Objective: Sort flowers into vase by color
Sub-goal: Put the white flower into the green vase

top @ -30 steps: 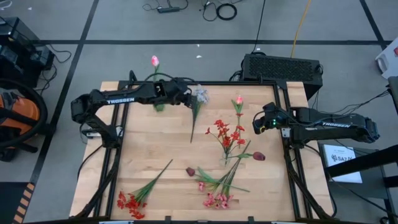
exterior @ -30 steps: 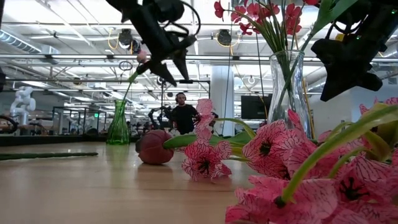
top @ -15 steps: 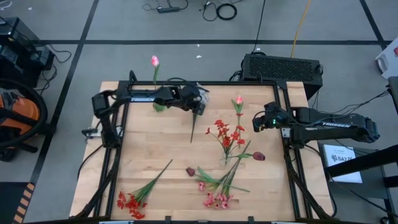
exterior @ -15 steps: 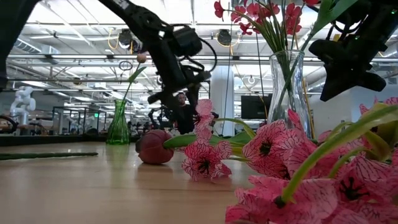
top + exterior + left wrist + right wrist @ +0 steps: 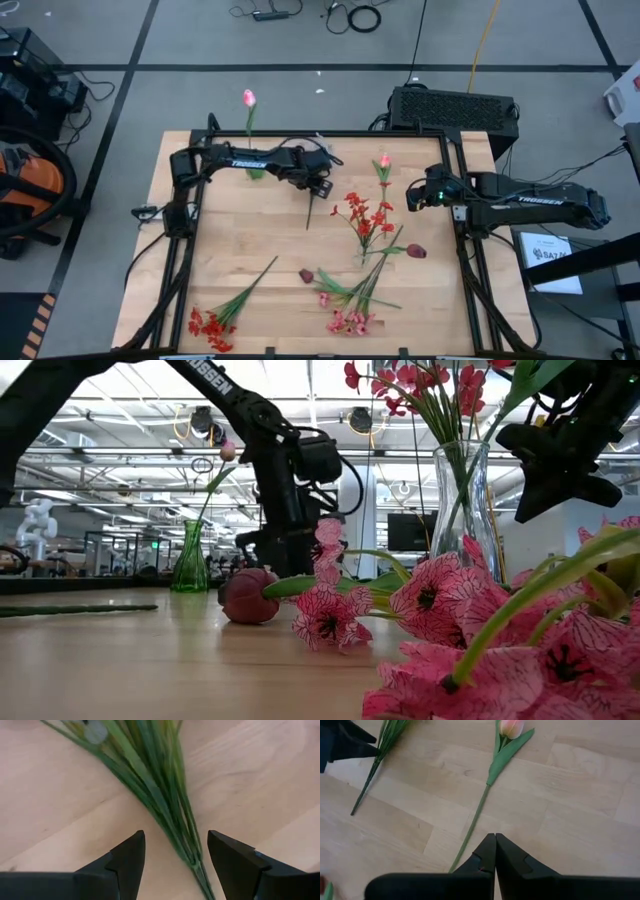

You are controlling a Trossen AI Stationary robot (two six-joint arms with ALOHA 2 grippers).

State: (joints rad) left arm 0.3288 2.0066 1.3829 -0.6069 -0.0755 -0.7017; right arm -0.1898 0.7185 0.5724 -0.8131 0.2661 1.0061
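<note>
Nearest the table's front edge, pink flowers [image 5: 345,322] and a red spray [image 5: 208,326] lie flat. At centre, red blooms [image 5: 366,216] stand in a clear vase [image 5: 464,500]. At about eleven o'clock from it, the left gripper [image 5: 318,186] is low over the pale-flowered stem [image 5: 155,795] — fingers spread, the green stalks lying between them, not yet pinched. At three o'clock the right gripper [image 5: 412,196] waits, fingers pressed together, near a pink tulip [image 5: 511,727]. Farthest back, a green vase [image 5: 256,170] holds another pink tulip [image 5: 248,98].

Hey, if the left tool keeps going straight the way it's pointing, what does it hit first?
Most likely the green stem bundle of the pale flower spray lying on the table. The left tool is open, its fingers straddling those stems, though how far above them is unclear.
</note>
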